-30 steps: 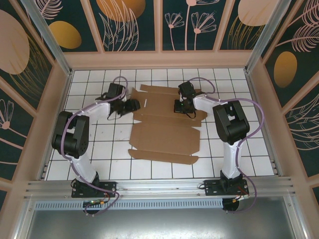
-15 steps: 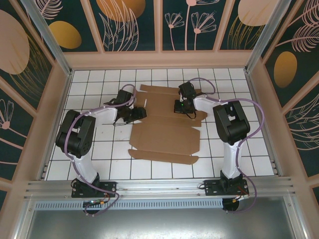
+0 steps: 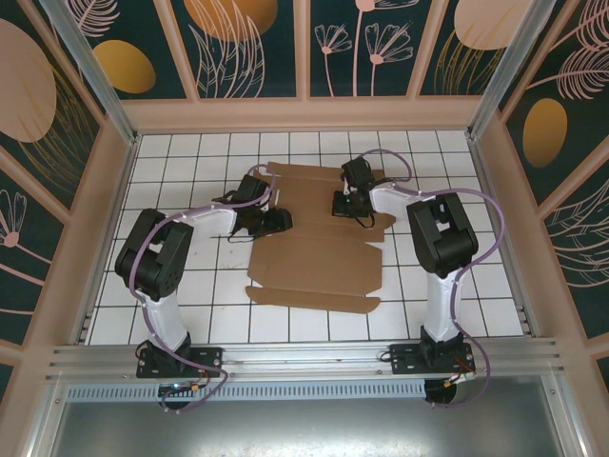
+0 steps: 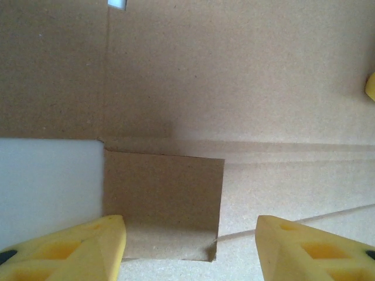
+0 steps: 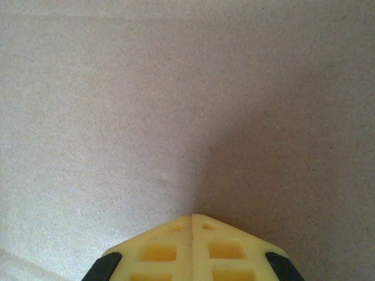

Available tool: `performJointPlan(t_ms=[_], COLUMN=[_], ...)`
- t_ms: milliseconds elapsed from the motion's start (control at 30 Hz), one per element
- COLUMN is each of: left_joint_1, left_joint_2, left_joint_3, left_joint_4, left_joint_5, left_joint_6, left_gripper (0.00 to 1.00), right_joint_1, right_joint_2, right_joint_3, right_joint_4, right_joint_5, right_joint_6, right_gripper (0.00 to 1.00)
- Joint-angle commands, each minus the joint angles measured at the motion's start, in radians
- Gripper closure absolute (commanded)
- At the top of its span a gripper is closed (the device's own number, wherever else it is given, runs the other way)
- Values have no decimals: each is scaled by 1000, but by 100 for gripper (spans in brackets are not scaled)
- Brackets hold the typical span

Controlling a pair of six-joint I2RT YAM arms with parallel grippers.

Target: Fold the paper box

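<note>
Barely begun: the paper box (image 3: 314,262) lies as an open die-cut sheet on the white tiled table (image 3: 476,286) with no wall raised, so nearly all the folding remains. At the box's left edge the left gripper (image 3: 279,221) stands with jaws apart astride a small side flap (image 4: 164,202), not pinching it. On the box's far panel the right gripper (image 3: 344,203) presses down, fingertips together, empty. Dark floral wall panels (image 3: 238,38) surround the box.

The top camera looks down from high behind the arm bases (image 3: 181,360) onto the whole paper box (image 3: 314,257). Both wrist cameras face that box's cardboard from very close, past yellow fingers (image 4: 70,249).
</note>
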Motion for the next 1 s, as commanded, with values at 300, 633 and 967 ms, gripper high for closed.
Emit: performJointPlan(t_ms=[300, 633, 967], left_joint_1=[-42, -95, -94], left_joint_2=[-87, 169, 334], left_joint_3=[196, 356, 384], left_joint_4=[-55, 25, 47], left_joint_5=[-17, 46, -58], left_joint_6=[21, -119, -231], left_gripper=[40, 45, 48], right_joint_1=[4, -39, -98], right_joint_2=[22, -53, -307], right_joint_3=[-54, -43, -103], right_joint_4=[-118, -134, -168], right_joint_5=[-15, -99, -114], right_joint_6=[-9, 19, 70], right_gripper=[95, 95, 89])
